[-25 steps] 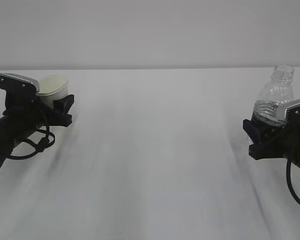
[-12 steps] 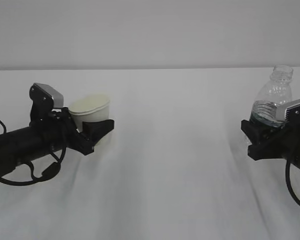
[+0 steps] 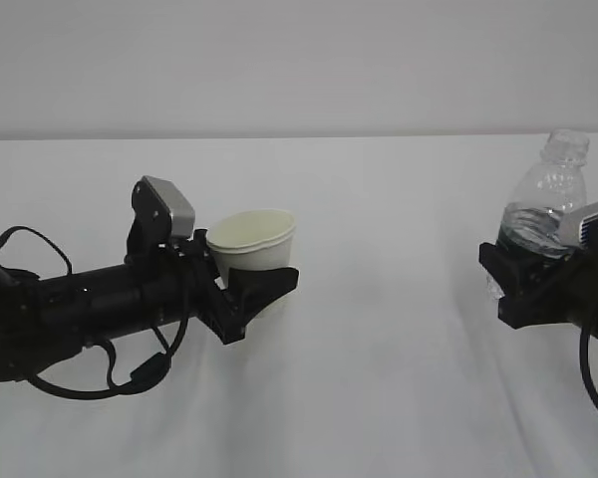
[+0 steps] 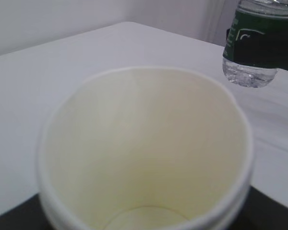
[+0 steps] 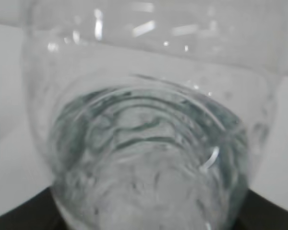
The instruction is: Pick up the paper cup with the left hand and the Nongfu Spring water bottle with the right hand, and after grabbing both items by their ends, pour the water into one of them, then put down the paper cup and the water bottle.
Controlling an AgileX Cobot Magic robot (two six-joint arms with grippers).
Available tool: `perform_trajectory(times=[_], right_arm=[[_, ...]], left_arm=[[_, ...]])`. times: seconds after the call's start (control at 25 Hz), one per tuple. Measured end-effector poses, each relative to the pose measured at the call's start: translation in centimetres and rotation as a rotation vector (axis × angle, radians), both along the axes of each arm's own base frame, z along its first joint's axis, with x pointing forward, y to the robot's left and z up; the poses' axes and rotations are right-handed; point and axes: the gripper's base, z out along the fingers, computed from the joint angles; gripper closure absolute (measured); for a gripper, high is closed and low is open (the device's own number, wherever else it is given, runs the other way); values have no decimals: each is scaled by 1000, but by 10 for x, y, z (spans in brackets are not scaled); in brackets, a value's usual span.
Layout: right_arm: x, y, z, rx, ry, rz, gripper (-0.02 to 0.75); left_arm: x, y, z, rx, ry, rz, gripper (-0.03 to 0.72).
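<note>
Tabletop: white tabletop point(image 3: 379, 398) under a plain pale wall, both arms held above it.
Left claw: the left hand's claw point(image 3: 247, 289) is clamped around the lower part of the paper cup point(image 3: 251, 239), which is lifted off the surface left of centre, mouth up and leaning slightly.
Cup inside: cream and dry-looking in the left wrist view point(image 4: 144, 158).
Right claw: the right hand's claw point(image 3: 518, 274) grips the Nongfu Spring water bottle point(image 3: 543, 199) low down, at the far right, uncapped, neck tipped a little right.
Water: water point(image 5: 149, 182) fills about half of the bottle.

Exterior faces low across table point(image 3: 379, 398); wrist views close-up.
</note>
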Motion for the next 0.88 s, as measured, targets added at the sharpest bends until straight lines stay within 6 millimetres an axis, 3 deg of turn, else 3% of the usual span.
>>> perform_trajectory(times=[0.6,0.88], right_arm=[[-12,-6,37,-44,-15,-52,324],[-18,-9,53,-53,-30,-85,325]], left_arm=[[13,-19,13,-7,-31,-99,238],[9,-35,-13,-10,15,-151,238]])
